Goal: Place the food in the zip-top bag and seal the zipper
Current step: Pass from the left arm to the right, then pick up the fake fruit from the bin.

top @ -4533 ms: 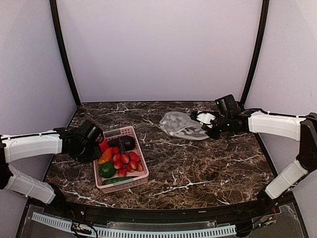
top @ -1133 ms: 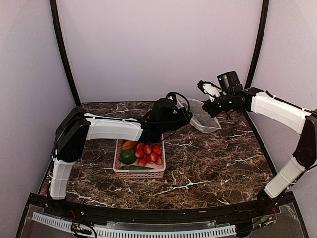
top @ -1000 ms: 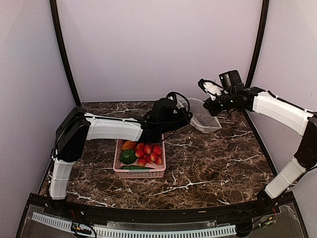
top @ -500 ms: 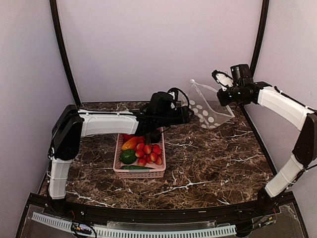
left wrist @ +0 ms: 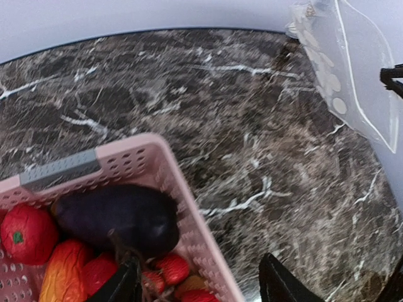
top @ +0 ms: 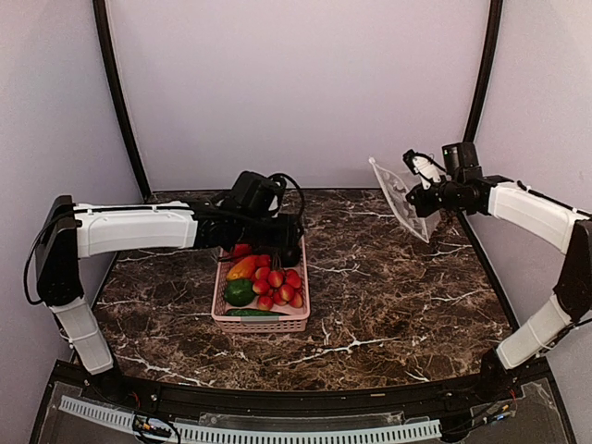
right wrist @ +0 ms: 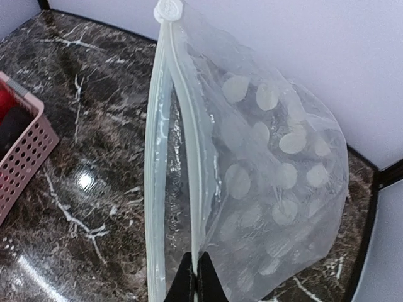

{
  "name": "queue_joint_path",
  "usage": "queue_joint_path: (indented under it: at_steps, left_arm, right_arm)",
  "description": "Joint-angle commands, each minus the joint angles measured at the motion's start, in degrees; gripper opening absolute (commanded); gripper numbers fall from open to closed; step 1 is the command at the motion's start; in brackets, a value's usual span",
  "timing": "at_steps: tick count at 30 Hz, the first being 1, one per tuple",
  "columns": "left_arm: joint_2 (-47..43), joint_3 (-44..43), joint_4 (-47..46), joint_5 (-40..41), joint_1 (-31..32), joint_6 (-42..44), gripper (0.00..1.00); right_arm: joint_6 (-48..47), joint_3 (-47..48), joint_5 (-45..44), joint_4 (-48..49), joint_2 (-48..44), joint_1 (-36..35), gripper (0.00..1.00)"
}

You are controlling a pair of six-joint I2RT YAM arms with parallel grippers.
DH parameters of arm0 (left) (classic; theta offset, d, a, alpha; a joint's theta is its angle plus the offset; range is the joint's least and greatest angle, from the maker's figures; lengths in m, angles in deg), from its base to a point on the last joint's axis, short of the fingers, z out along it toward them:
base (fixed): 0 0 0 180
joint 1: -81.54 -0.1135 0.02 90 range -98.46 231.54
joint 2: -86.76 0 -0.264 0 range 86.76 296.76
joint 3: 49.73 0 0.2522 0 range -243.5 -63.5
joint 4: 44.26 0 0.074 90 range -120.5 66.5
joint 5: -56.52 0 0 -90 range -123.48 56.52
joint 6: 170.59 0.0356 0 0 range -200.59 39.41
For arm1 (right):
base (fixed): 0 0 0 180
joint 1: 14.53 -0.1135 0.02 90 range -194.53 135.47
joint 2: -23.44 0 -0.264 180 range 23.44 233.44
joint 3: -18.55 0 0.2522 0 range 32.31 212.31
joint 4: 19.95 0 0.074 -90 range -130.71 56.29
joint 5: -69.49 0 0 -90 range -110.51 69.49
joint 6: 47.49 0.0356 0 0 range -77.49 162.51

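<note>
I'm clamping my right gripper (right wrist: 194, 278) tight on the zipper (right wrist: 155, 157) of the limp, light zip-top bag (right wrist: 271, 182) ahead; that stiffer strip seems safest. My left gripper (left wrist: 198, 286) is gaping, empty.

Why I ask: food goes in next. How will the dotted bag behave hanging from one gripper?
Probably floppy: the zip-top bag hangs wrinkled from the right gripper, pinched at one edge. Likely light, since that small pinch seems to hold it up. The mouth along the zipper gapes only narrowly, so it may sag or twist when food drops in.
</note>
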Motion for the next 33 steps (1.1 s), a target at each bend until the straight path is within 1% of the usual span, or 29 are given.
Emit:
queue_joint_path:
  at_steps: [1,6,10,13,17,19,20,21,23,26,27,29,33]
  left_arm:
    - [-2.49,3.44,10.09,2.28,-1.88,2.13,0.63]
    - [-3.37,3.43,16.96,2.87,-3.75,3.93,0.62]
    - [-3.86,1.55,24.19,3.67,-4.31,7.67,0.63]
    - [-4.39,0.38,31.18,3.06,-4.49,10.40,0.64]
    - [-5.07,-0.19,37.44,1.73,-4.64,13.36,0.63]
    - [-5.37,0.32,38.73,0.57,-4.96,14.19,0.64]
    - [-5.47,0.88,38.88,-1.39,-5.22,14.98,0.65]
    - [-5.49,1.11,39.23,-3.68,-5.31,15.41,0.68]
    - [-5.02,1.23,40.36,-5.71,-5.48,17.20,0.73]
    - [-3.93,1.07,40.94,-6.41,-5.48,20.45,0.76]
    - [-3.69,1.07,40.78,-6.93,-5.48,21.23,0.79]
    - [-2.86,1.03,40.31,-7.48,-5.49,24.70,0.80]
    - [-1.32,1.13,39.59,-7.76,-5.52,32.20,0.77]
  right_arm:
    - [1.38,-4.34,10.70,1.51,0.97,-0.33,0.00]
    - [1.21,-6.29,12.52,2.77,0.59,-0.33,0.00]
    - [0.71,-6.85,13.82,2.92,0.51,-0.33,0.00]
    - [0.32,-7.24,14.01,3.20,0.25,-0.33,0.00]
    - [-0.03,-7.35,14.31,3.36,-0.09,-0.34,0.00]
    - [-0.10,-7.33,14.60,3.32,-0.13,-0.29,0.00]
    - [-0.12,-7.43,14.76,3.32,-0.19,-0.33,0.00]
    - [-0.11,-7.43,14.81,3.32,-0.20,-0.31,0.00]
    - [-0.17,-7.57,14.95,3.28,-0.17,-0.32,0.00]
    - [-0.26,-7.69,15.04,3.25,-0.10,-0.33,0.00]
    - [-0.28,-7.67,15.06,3.24,-0.04,-0.33,0.00]
    - [-0.38,-7.65,14.80,3.24,0.01,-0.32,0.00]
    - [-0.30,-7.88,14.59,3.15,-0.21,-0.33,0.00]
